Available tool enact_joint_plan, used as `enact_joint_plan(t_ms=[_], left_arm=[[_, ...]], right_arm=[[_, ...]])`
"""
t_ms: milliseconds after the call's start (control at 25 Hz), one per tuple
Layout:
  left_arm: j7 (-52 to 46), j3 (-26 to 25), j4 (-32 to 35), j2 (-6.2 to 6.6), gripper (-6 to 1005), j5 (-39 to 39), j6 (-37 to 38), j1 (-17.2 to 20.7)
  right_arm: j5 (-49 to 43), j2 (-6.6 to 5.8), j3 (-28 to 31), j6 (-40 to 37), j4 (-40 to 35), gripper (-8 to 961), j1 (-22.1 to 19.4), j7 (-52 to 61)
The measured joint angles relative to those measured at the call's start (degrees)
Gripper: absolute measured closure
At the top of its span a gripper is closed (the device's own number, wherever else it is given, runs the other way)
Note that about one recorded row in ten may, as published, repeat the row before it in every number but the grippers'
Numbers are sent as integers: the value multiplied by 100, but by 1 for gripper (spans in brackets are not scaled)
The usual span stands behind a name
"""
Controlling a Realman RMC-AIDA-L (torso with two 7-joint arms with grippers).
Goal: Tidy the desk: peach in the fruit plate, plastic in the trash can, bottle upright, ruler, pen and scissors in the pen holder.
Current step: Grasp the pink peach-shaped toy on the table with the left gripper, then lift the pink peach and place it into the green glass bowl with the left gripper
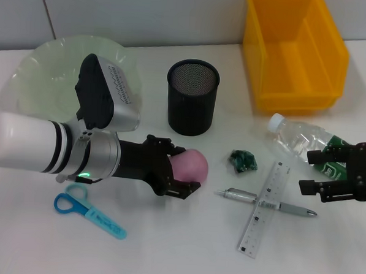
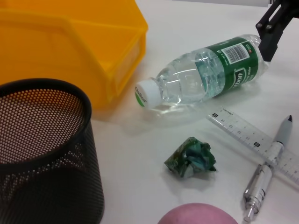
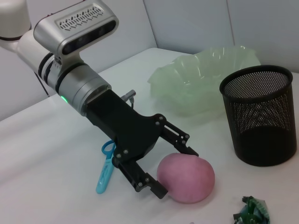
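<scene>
0 of 6 items sorted. My left gripper [image 1: 182,171] brackets the peach [image 1: 192,165] at mid-desk, fingers apart; my right gripper [image 1: 346,176] spreads open at the lying bottle [image 1: 302,140] — everything remains.

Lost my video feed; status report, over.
Left end effector open around peach on desk. Right end effector open at lying bottle. Nothing blocking fruit plate.
</scene>
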Motion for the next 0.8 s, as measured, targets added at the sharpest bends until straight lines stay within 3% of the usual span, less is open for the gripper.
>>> enact_joint_plan(t_ms=[320,800], left_arm=[[22,0,24,0,234,20,-183,13],[-10,-180,310,21,567,-65,81,96]], right_arm=[[0,-1,0,-1,0,121,7,0],[4,-2,0,-1,0,120,6,0]])
